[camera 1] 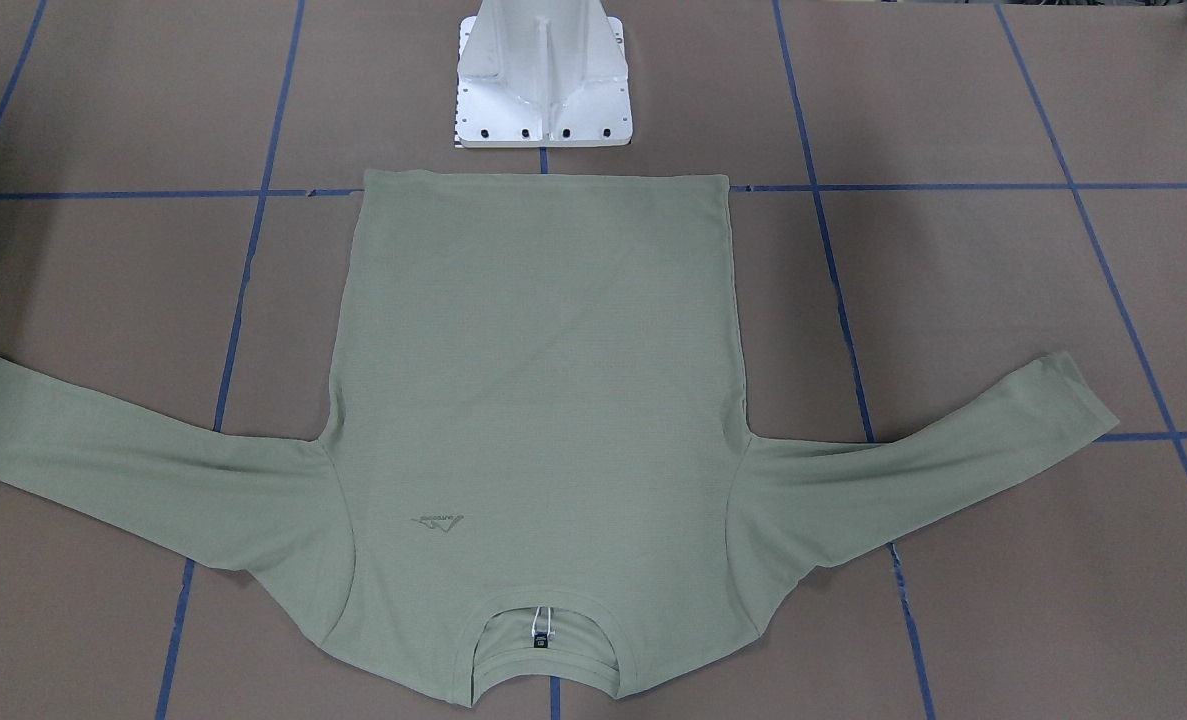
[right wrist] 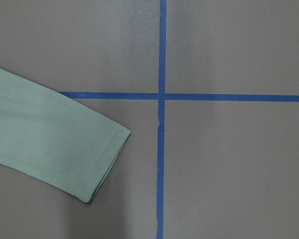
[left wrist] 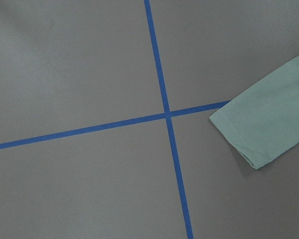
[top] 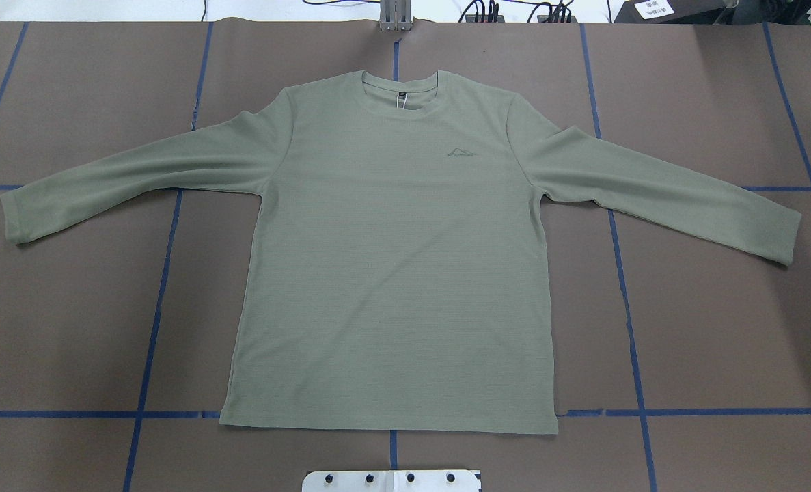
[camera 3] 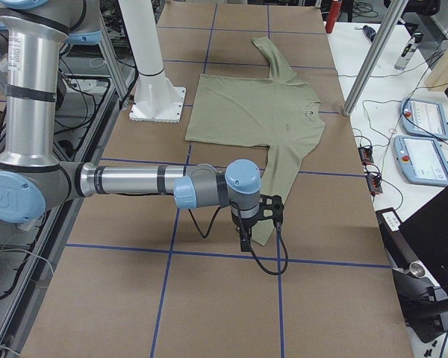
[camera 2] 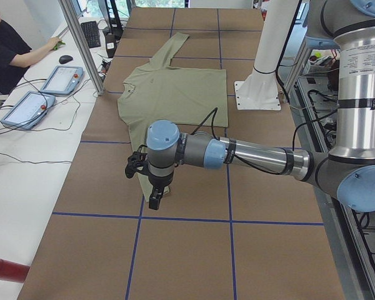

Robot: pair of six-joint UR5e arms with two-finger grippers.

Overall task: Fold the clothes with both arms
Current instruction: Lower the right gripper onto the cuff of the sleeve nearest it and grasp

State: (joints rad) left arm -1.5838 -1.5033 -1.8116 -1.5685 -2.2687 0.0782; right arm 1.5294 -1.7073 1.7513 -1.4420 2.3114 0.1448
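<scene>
Sage-green knit shirt (top: 391,273) lies flat and front up in the middle of the brown desk (top: 70,328), hem near the white pedestal (camera 1: 543,90), collar far, sleeves spread left and right. The left tool (camera 2: 154,201) hangs by the left cuff (left wrist: 249,134), and the right tool (camera 3: 244,242) by the right cuff (right wrist: 89,159). I cannot tell whether either tool's fingers are apart or together.

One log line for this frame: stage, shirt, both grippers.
stage: not started | shirt: flat, front up, sleeves spread | left gripper: hovers near left-side cuff, jaws unreadable | right gripper: hovers near right-side cuff, jaws unreadable
</scene>
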